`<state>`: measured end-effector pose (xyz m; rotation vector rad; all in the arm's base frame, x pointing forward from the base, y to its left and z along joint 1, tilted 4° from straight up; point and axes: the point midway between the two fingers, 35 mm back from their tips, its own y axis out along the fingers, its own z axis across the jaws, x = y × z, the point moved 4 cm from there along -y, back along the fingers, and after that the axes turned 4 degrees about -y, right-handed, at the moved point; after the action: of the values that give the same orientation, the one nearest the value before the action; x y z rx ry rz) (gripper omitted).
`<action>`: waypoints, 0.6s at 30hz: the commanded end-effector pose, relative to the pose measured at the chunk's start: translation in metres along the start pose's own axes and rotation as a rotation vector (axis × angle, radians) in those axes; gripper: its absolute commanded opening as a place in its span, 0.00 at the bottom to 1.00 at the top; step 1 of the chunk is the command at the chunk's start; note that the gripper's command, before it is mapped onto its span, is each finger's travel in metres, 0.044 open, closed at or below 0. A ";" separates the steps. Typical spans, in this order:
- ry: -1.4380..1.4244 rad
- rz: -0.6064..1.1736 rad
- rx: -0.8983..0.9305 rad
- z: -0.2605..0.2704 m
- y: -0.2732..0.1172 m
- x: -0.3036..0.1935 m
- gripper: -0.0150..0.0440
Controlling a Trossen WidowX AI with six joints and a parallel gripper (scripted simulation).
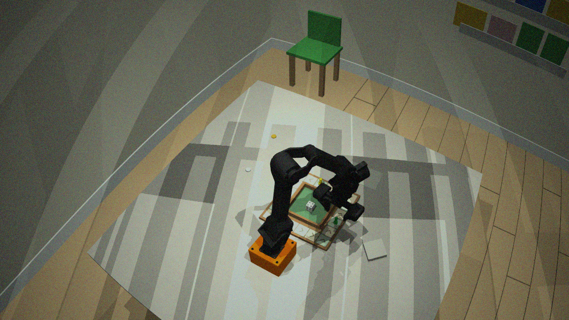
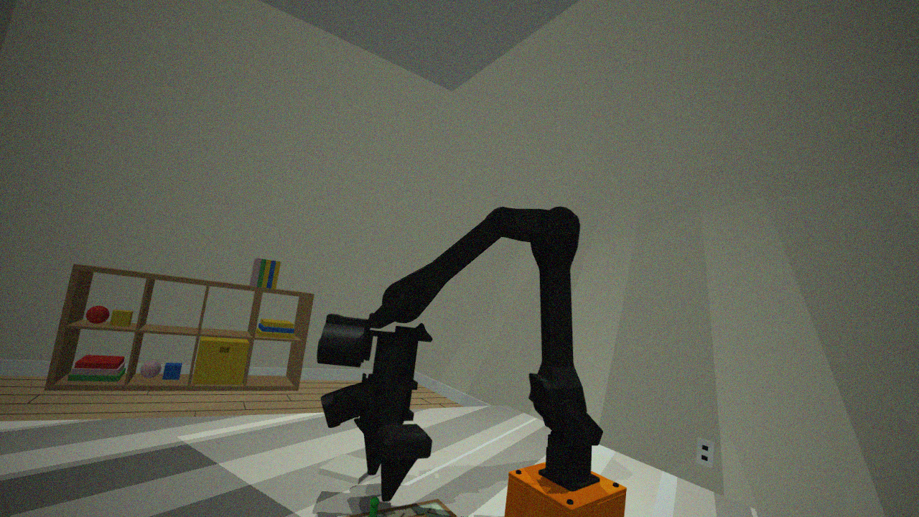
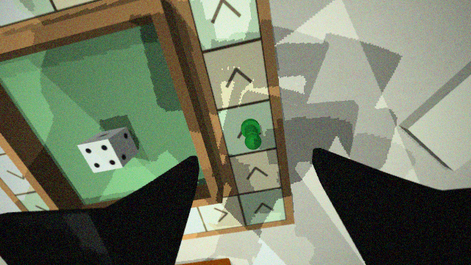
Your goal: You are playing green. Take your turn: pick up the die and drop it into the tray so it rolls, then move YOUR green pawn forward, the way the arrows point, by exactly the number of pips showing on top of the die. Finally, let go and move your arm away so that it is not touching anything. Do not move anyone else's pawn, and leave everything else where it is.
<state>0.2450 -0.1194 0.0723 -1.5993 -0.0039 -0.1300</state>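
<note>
The green pawn stands upright on the third square of the board's right column in the wrist view, counting the near corner square as the first. My gripper is open, its fingertips wide apart on either side of the pawn and touching nothing that I can see. The white die rests in the green-floored tray with four pips on top. The yellow pawn stands on the board at its far side.
The tray's raised wooden rim runs beside the pawn's column. A flat pale tile lies off the board's right side. A yellow disc and a white disc lie to the left. The orange base carries my arm.
</note>
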 end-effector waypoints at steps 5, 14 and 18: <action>-0.023 -0.008 0.004 0.019 -0.028 -0.004 1.00; -0.120 -0.003 0.012 0.105 -0.093 -0.081 1.00; -0.115 -0.021 0.019 0.097 -0.089 -0.063 1.00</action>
<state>0.1819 -0.0125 0.1548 -1.5846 -0.1215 -0.0659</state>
